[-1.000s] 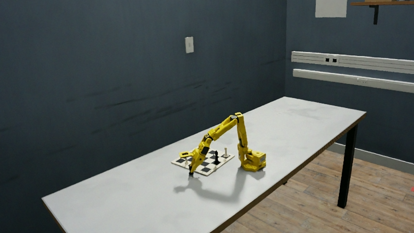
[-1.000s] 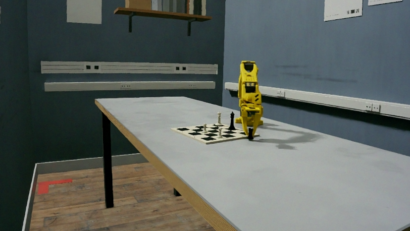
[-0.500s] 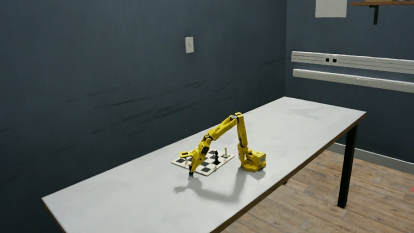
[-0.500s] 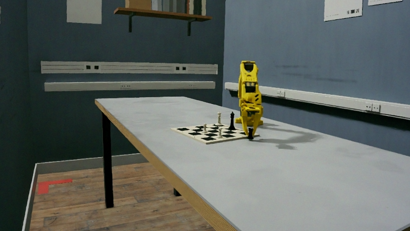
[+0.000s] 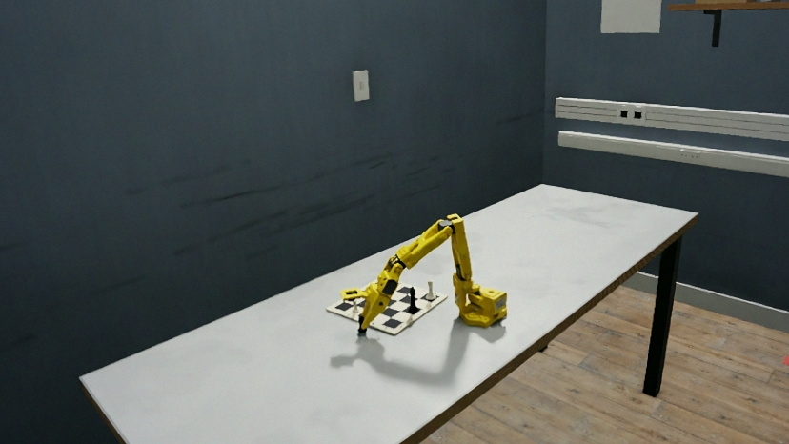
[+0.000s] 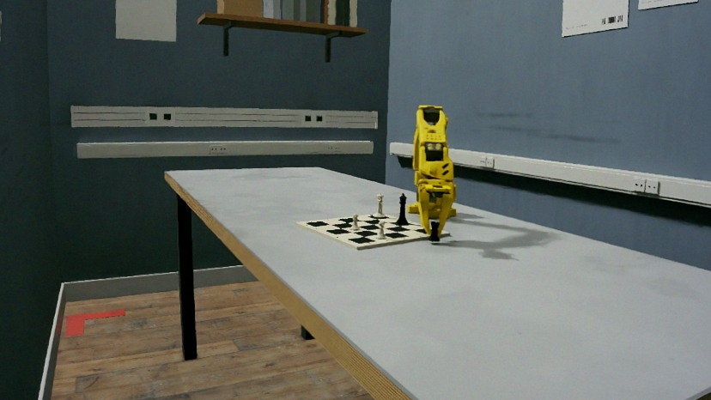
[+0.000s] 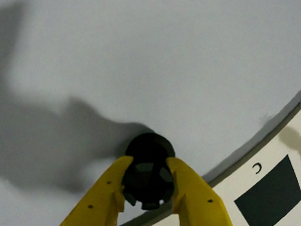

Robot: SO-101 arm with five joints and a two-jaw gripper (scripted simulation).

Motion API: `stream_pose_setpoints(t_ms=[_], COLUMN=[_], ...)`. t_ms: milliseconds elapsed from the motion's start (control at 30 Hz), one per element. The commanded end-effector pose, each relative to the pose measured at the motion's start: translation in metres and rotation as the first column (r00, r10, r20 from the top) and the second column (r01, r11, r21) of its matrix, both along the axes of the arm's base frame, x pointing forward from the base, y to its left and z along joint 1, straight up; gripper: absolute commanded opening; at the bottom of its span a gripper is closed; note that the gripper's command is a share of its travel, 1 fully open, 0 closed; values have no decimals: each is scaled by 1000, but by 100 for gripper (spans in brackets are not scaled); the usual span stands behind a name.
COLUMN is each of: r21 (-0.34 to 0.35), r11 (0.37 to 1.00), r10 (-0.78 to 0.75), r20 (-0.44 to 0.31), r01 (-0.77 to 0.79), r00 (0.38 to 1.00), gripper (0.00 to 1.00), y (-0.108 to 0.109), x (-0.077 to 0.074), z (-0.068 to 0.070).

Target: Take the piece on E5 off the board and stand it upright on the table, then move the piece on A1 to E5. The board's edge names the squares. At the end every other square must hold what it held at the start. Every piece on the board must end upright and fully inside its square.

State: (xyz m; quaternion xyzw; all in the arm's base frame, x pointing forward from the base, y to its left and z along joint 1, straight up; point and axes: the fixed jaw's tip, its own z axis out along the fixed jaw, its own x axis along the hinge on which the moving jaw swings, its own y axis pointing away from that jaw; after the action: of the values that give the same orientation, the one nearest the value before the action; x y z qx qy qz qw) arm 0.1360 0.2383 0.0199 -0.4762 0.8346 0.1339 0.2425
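Your end effector [image 5: 362, 325] [image 6: 434, 229] [image 7: 149, 162] grips the black rook [image 5: 361, 331] [image 6: 434, 232] [image 7: 149, 187] upright just beside the chessboard [image 5: 393, 331] [image 6: 358, 246] [image 7: 289, 127], over the table [image 5: 248, 386] [image 6: 447, 307] [image 7: 147, 58], so releasing it while its base is unsupported or tilted could topple it, perhaps against the board's edge.

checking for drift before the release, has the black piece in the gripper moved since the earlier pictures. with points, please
No, no shift shows: the black piece [image 6: 434, 232] [image 7: 149, 182] sits just off the same corner of the chessboard [image 5: 331, 309] [image 6: 360, 246] in the exterior view.
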Motion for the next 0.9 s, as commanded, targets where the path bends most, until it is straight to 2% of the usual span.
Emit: stream_pose_setpoints(t_ms=[0, 867], r21=[-6, -7], r11=[1000, 1000], r10=[5, 5], r20=[-8, -8], r01=[-5, -5], r00=[1000, 1000], gripper=[0, 0], y=[1, -1], x=[-3, -3], z=[-4, -10])
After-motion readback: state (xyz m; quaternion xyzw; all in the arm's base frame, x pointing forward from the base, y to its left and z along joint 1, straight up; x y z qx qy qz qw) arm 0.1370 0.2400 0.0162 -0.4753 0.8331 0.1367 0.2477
